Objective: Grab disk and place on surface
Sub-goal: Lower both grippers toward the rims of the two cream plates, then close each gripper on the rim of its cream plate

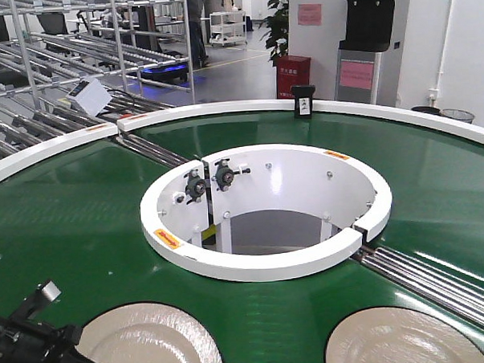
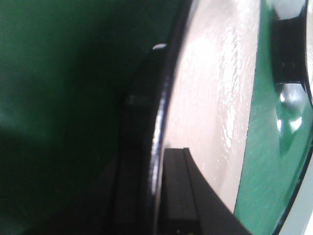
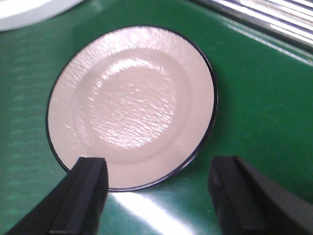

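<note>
Nearest to me, the left gripper (image 1: 69, 359) sits at the left rim of the left disk (image 1: 153, 342), a cream plate with a thin dark edge. The plate is tilted up, its left rim raised off the green conveyor belt (image 1: 83, 220), on the part of the ring closest to me. In the left wrist view I see one black finger (image 2: 178, 196) over the disk's cream face and a dark shape on the other side of its rim. The jaws are pressed onto the rim.

The right gripper (image 3: 164, 196) shows only in its own wrist view. Its two black fingers (image 3: 83, 196) stand wide apart and hold nothing. They hover over the near edge of the right disk (image 3: 132, 105), and the left finger overlaps that rim in the picture. This second cream plate lies flat on the belt, well apart from the first and toward the belt's right side.

Beyond both disks, a white inner rim (image 1: 262, 267) circles the opening in the middle of the belt. Two dark bearing blocks (image 1: 223, 178) are bolted to the left of its inside wall. Steel rollers (image 1: 439, 279) cross the belt from that rim toward the right.

Farther off, the white outer rim (image 1: 223, 110) curves along the belt's far edge, with a small black device (image 1: 303, 101) standing on it. Behind it are metal racks (image 1: 51, 45) on the left, a red cabinet (image 1: 293, 75) and a leafy plant (image 1: 279, 19).
</note>
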Available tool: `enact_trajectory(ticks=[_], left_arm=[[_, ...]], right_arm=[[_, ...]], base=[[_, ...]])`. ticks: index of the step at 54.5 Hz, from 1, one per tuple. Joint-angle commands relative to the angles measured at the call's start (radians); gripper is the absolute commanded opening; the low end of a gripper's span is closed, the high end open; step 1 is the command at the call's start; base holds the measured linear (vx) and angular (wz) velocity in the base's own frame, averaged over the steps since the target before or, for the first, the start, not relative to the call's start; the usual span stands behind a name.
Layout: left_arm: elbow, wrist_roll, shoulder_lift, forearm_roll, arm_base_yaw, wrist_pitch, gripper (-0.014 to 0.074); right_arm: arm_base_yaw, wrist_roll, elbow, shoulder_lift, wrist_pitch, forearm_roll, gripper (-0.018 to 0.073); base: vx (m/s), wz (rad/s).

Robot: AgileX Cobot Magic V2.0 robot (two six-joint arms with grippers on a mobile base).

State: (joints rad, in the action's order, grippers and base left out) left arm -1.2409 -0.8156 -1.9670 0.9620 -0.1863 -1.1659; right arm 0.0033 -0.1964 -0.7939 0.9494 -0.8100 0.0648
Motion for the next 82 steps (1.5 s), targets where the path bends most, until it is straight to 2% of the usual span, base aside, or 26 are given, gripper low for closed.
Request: enact_trajectory(ticks=[1,9,13,17,21,25,28,33,44,52,58,68,72,82], left_arm=[[-0.066,0.051,0.085,0.071,0.008,-0.095,-0.0006],[-0.138,0.089,0.143,0.07,0.008,-0.095,-0.0005],[-0.165,0.121,0.175,0.071,0.008,-0.095,-0.0005],[-0.178,0.148,0.214,0.071,0.008,-0.095,-0.0005],[-0.179,0.152,0.249,0.071,0.008,-0.094,-0.0005],[-0.179,0.152,0.283,0.07,0.008,-0.095,-0.0005],[-0.179,0.152,0.303,0.07,0.008,-0.093,-0.0005],[-0.179,0.152,0.324,0.07,0.008,-0.09,-0.0005],[-0.179,0.152,0.334,0.061,0.008,-0.093,-0.0005],[-0.179,0.151,0.334,0.06,0.008,-0.093,-0.0005],[-0.179,0.151,0.334,0.059,0.008,-0.093,-0.0005],[-0.179,0.149,0.334,0.054,0.008,-0.09,-0.0005],[-0.179,0.149,0.334,0.054,0.008,-0.086,-0.0005],[-0.179,0.149,0.334,0.054,0.008,-0.086,-0.0005]], right_arm=[[-0.005,0.011,-0.123,0.064,-0.022,-0.065,0.0488],[-0.019,-0.066,-0.296,0.202,-0.137,-0.191,0.0487],[-0.076,-0.069,-0.361,0.271,-0.161,-0.197,0.0472],[-0.175,-0.059,-0.399,0.34,-0.158,-0.155,0.0449],[-0.277,0.0,-0.404,0.396,-0.143,-0.035,0.0428],[-0.381,0.116,-0.403,0.458,-0.144,0.118,0.0402],[-0.439,0.228,-0.403,0.508,-0.148,0.235,0.0386],[-0.488,0.38,-0.403,0.587,-0.134,0.387,0.037],[-0.49,0.583,-0.403,0.752,-0.125,0.592,0.0365],[-0.49,0.703,-0.403,0.841,-0.126,0.637,0.0365],[-0.49,0.791,-0.403,0.897,-0.135,0.708,0.0365],[-0.49,0.985,-0.403,0.987,-0.252,0.914,0.0365],[-0.49,1.051,-0.403,1.012,-0.305,0.963,0.0367],[-0.49,1.07,-0.403,1.023,-0.331,0.985,0.04]], base=[[0.0,0.0],[0.0,0.0],[0.0,0.0],[0.0,0.0],[0.0,0.0],[0.0,0.0],[0.0,0.0],[0.0,0.0],[0.0,0.0],[0.0,0.0],[0.0,0.0],[0.0,0.0],[0.0,0.0],[0.0,0.0]])
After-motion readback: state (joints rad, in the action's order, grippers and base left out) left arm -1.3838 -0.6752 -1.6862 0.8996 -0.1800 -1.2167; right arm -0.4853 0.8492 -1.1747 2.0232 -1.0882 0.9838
